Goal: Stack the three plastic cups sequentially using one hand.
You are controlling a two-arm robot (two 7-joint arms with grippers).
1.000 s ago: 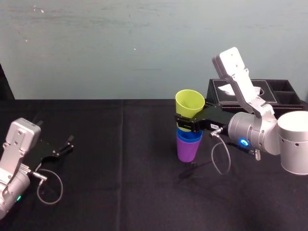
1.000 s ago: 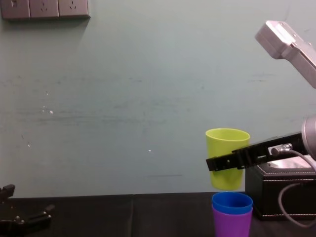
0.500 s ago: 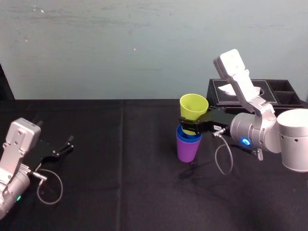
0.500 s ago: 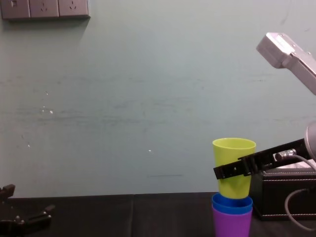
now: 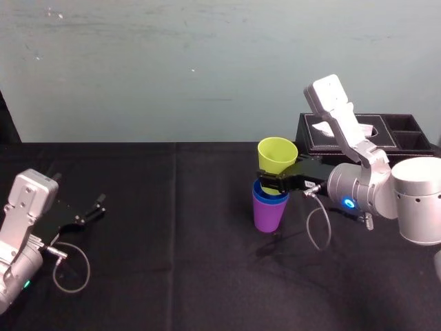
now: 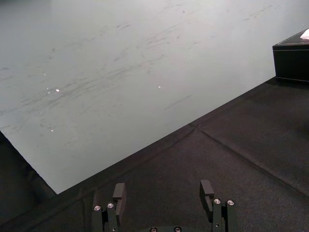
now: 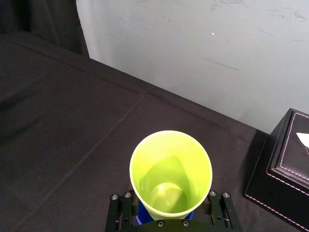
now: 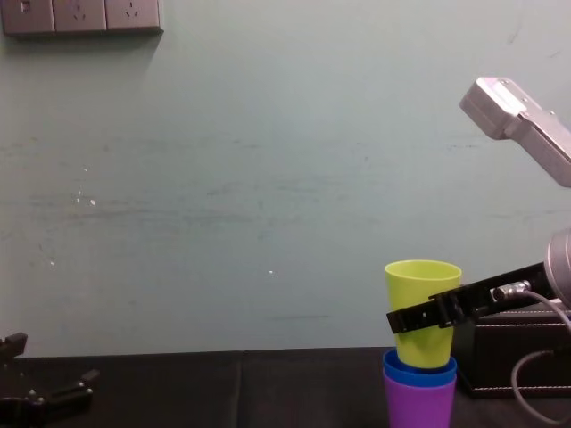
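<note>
The purple cup (image 5: 269,216) stands upright on the black table with the blue cup (image 5: 260,194) nested in it. The yellow-green cup (image 5: 277,155) sits partway down inside the blue one, leaning slightly. My right gripper (image 5: 273,181) comes in from the right and is shut on the yellow-green cup (image 7: 170,174), one finger on each side of its lower half. From the chest, the yellow-green cup (image 8: 421,299) rises out of the blue rim (image 8: 419,368) above the purple cup (image 8: 419,406). My left gripper (image 5: 93,210) rests open at the table's left, holding nothing (image 6: 164,193).
A black leather tissue box (image 5: 365,134) stands behind and to the right of the stack, close to my right arm. The black cloth (image 5: 172,227) between the stack and the left gripper is bare. A pale wall rises behind the table's far edge.
My right gripper has come down with the yellow-green cup, whose base has gone from above the blue cup into it. The left arm has not moved.
</note>
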